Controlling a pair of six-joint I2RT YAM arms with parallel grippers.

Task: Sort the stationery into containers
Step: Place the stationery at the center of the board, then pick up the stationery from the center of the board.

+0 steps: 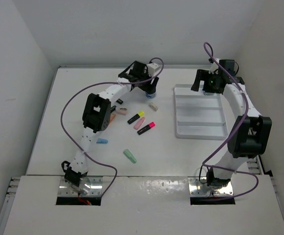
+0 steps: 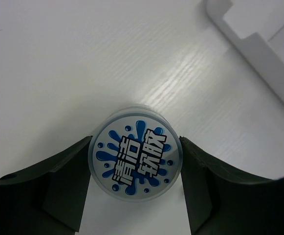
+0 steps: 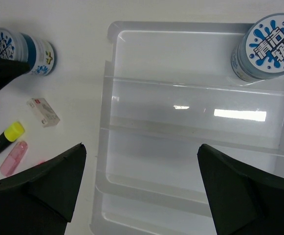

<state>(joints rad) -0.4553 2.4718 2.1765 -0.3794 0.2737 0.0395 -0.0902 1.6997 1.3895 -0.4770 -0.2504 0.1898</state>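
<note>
Clearly the left gripper (image 2: 136, 147) is half closed, pinching the round pot (image 2: 137, 166). Next it must lift and carry it to the tray (image 2: 253, 48)

From above we see only a blue bit of the pot (image 1: 152, 90) under the left gripper (image 1: 149, 84). R arm (image 1: 237, 98) hides the far right end of the tray (image 1: 177, 115). Right wrist pic: 2nd pot (image 3: 271, 44) & tray cut off at edges.

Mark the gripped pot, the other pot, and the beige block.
gripped pot (image 2: 138, 159): left wrist view, centre of printed lid.
other pot (image 3: 270, 43): right wrist view, centre of printed lid.
beige block (image 3: 43, 111): right wrist view, top face.
</note>
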